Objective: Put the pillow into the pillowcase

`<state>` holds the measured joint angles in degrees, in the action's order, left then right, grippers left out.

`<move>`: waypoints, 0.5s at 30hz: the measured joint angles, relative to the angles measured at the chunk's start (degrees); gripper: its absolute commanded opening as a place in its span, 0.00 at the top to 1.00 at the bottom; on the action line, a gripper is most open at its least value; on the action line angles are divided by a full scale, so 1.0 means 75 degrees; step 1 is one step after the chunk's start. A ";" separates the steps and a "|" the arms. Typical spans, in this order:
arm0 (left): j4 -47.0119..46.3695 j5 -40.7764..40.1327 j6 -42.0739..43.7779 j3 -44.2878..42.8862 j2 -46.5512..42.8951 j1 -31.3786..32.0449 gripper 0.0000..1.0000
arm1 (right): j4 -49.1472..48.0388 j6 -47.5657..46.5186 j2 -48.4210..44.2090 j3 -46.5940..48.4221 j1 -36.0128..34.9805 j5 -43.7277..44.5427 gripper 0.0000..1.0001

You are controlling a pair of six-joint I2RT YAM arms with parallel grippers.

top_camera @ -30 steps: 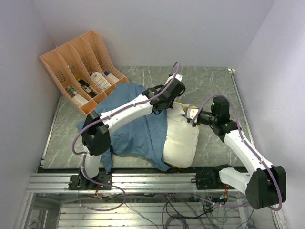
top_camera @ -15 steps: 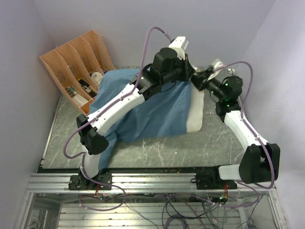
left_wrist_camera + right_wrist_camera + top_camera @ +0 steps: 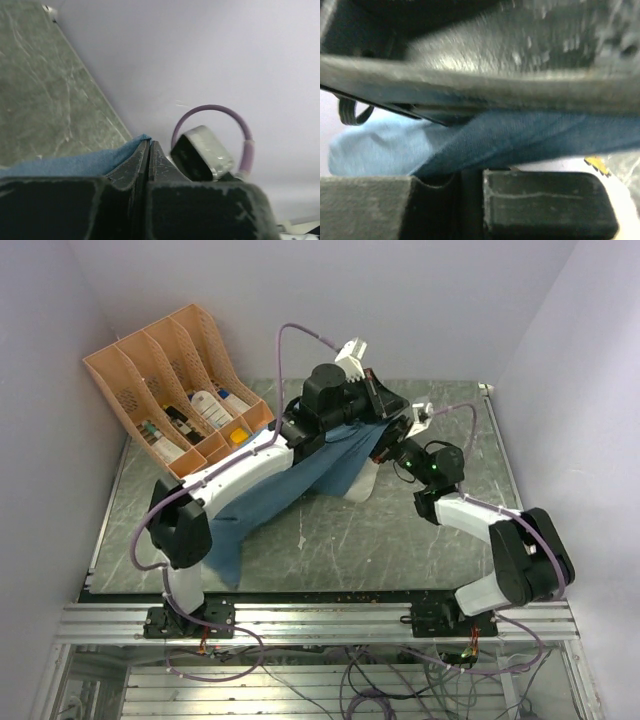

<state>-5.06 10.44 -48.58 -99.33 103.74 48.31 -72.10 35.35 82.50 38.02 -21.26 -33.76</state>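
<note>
We see the left hand (image 3: 392, 412) raised over the far middle of the surface (image 3: 420, 540). It is clenched on an edge of the pillowcase (image 3: 300, 480), which hangs from it and trails toward the near left. The right hand (image 3: 392, 445), just beside it, pinches the same blue cloth, and a bit of the pillow (image 3: 365, 487) shows beneath the cloth's right edge.

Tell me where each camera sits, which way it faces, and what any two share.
Top: above and behind the arms, looking down at the table; both arms show, holding up the pillowcase.
Left wrist: on the left arm, looking past its shut left hand at the table and wall.
Right wrist: on the right arm, close on the pillowcase pinched in the right hand.
Shared: all three show the pillowcase.
</note>
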 measured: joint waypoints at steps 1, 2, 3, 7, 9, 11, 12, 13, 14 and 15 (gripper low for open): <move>-0.0163 0.0149 -0.0254 0.0160 0.0090 -0.0102 0.93 | -0.0006 0.0029 0.0137 -0.0093 -0.0012 0.0029 1.00; -0.0318 0.0297 -0.0478 0.0201 0.0224 -0.0178 0.93 | -0.0029 0.0122 0.0332 -0.0157 0.0012 0.0050 1.00; -0.0539 0.0446 -0.0708 0.0201 0.0379 -0.0227 0.93 | -0.0137 0.0294 0.0530 -0.0184 0.0052 0.0050 1.00; -0.1725 0.1049 -0.1708 0.0055 0.0941 -0.0221 0.93 | -0.1285 0.1649 0.1134 -0.0154 0.0627 0.0009 1.00; -0.2267 0.1306 -0.2133 0.0047 0.1072 -0.0163 0.93 | -0.1556 0.2448 0.1276 -0.0009 0.1113 -0.0012 1.00; -0.2667 0.1501 -0.2404 0.0047 0.1099 -0.0102 0.93 | -0.1687 0.3022 0.1259 0.0117 0.1623 -0.0020 1.00; -0.2862 0.1591 -0.2460 0.0038 0.1087 -0.0070 0.93 | -0.1708 0.3118 0.1137 0.0105 0.1801 -0.0009 1.00; -0.2932 0.1635 -0.2465 0.0020 0.1061 -0.0050 0.93 | -0.1585 0.2999 0.0947 0.0055 0.1865 0.0023 1.00; -0.2952 0.1670 -0.2439 0.0003 0.1026 -0.0047 0.93 | -0.1227 0.2754 0.0603 -0.0047 0.1874 0.0090 1.00; -0.2946 0.1699 -0.2410 0.0000 0.0973 -0.0085 0.93 | -0.0705 0.2396 0.0137 -0.0204 0.1810 0.0204 1.00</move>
<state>-27.16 23.18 -66.65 -99.33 111.04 47.68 -77.38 53.32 83.53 36.49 -7.68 -32.23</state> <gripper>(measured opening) 0.078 0.062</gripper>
